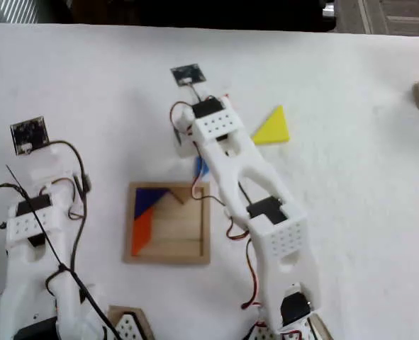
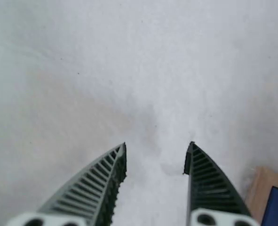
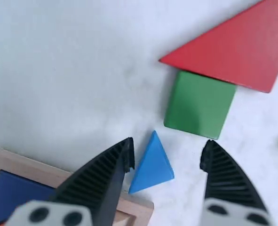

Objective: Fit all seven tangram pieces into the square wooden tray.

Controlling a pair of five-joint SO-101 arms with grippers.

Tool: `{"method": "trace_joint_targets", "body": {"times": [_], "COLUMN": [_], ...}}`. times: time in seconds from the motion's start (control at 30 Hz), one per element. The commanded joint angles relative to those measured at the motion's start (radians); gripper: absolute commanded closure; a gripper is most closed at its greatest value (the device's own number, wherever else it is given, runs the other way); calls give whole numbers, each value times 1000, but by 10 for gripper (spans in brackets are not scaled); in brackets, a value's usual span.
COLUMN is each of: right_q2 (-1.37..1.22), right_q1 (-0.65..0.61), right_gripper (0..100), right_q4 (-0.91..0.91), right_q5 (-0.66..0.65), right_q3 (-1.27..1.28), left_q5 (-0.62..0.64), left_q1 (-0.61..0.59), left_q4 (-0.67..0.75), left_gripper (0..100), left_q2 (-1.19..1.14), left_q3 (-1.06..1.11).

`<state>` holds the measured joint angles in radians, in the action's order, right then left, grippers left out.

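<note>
Triangle (image 3: 150,165) (blue) below spread right end effector (image 3: 168,143), green square (image 3: 200,103) touching red triangle (image 3: 237,47)

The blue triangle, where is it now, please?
In the right wrist view, the blue triangle lies between the right hand's open fingers, beside the tray's corner.

The high view gives me a brightly, evenly lit white counter (image 1: 365,198), close to washed out, while the strip beyond its far edge is dark. Shadows are soft and short: I see a faint grey one hugging the right arm (image 1: 255,177) beside the wooden tray (image 1: 168,258). Ahead of the left gripper (image 2: 157,144) the counter has a brighter patch. The red triangle (image 3: 233,52) and green square (image 3: 200,103) cast only thin shadows.
</note>
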<state>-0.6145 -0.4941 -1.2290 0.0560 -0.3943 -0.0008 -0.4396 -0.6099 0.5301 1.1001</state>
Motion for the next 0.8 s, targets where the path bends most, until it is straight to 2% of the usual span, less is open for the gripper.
{"method": "trace_joint_targets", "body": {"times": [0.0,0.4,0.53,0.6,0.77], "right_q2": [15,-47,-54,-64,-77], "right_q1": [38,50,51,53,70], "right_gripper": [765,768,824,837,780], "right_q4": [39,62,58,21,-154], "right_q5": [-9,-12,-12,-12,-5], "right_q3": [-46,-89,-132,-173,-270], "left_q5": [-6,-6,-6,-6,-6], "left_q1": [-5,-5,-5,-5,-5], "left_q4": [31,31,31,31,31], "left_gripper": [789,789,789,789,789], "left_q2": [-1,-1,-1,-1,-1], "left_q3": [-38,-37,-37,-37,-37]}}
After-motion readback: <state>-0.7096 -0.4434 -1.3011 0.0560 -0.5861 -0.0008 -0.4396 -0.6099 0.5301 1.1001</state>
